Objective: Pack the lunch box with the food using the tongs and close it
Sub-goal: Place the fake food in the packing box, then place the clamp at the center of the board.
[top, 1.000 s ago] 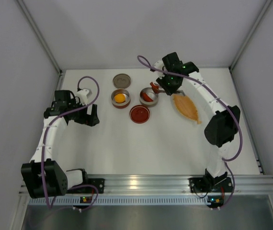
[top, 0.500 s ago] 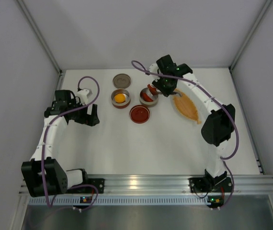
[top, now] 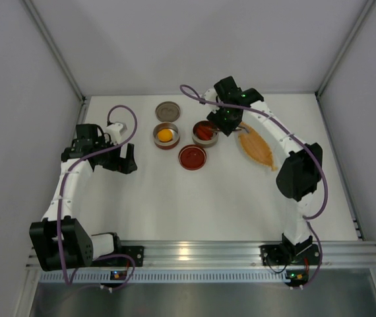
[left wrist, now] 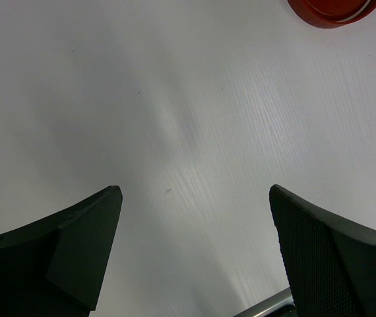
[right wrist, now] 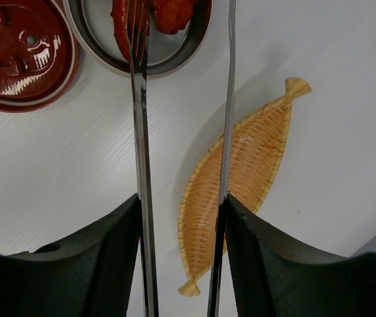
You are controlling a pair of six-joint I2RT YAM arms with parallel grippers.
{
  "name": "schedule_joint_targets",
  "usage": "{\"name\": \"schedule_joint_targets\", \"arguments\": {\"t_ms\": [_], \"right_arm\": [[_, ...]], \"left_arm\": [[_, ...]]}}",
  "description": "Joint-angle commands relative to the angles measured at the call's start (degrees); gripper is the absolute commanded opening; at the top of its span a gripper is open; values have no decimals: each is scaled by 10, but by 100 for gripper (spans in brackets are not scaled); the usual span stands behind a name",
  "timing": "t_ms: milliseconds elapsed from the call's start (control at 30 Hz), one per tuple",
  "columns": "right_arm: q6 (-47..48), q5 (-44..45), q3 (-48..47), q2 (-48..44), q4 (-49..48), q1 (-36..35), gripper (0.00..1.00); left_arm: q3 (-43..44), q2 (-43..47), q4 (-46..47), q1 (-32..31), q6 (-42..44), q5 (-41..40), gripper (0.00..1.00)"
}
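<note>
Your right gripper [right wrist: 180,214] grips tongs [right wrist: 139,132], arms spread against both fingers. One tong tip over red slices [right wrist: 168,10] inside tin [right wrist: 92,30]; orange dish [right wrist: 254,158] just beside tin. Your left gripper [left wrist: 194,195] gapes wide above table [left wrist: 175,99], red lid [left wrist: 333,10] at view edge.

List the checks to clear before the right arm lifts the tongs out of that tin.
1. Tongs held by right gripper: ok, both arms lie against its fingers.
2. Tips free of the red slices: cannot tell; one tip overlaps a slice in the tin.
3. Leaf dish emptied: ok, nothing on it.
4. Round orange piece packed: ok, in the second tin.
5. Tins closed: not ok; red lid and grey lid lie on the table.
6. Left gripper out of the way: ok, open above the table.
</note>
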State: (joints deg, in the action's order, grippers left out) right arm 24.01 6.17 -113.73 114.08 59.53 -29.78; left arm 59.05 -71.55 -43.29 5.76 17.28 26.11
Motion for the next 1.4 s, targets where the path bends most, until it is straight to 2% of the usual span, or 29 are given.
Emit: {"name": "schedule_joint_targets", "arguments": {"t_ms": [0, 267, 400, 667, 867, 1067, 1100, 1200, 1367], "right_arm": [[-4, 0, -30, -25, -25, -13, 50], [-42, -30, -42, -81, -12, -9, 50], [-70, -76, -39, -108, -1, 5, 49], [-132, -186, 44, -176, 9, 46, 48], [-142, -252, 166, -243, -5, 132, 46], [-119, -264, 243, -291, -25, 276, 45], [-116, -264, 250, -292, -38, 326, 45], [-104, -265, 279, -285, -63, 395, 45], [-93, -256, 302, -240, -110, 446, 43]], "left_arm": [[16, 4, 22, 3, 2, 14, 98], [19, 15, 18, 3, 3, 15, 98], [22, 20, 13, 2, 4, 19, 98], [25, 40, -2, 3, 15, 28, 98], [17, 59, -9, 3, 28, 22, 98], [12, 62, -7, 3, 26, 27, 98], [12, 61, -5, 3, 24, 28, 98], [15, 55, -1, 3, 18, 33, 98], [19, 44, 2, 3, 15, 33, 98]]}}
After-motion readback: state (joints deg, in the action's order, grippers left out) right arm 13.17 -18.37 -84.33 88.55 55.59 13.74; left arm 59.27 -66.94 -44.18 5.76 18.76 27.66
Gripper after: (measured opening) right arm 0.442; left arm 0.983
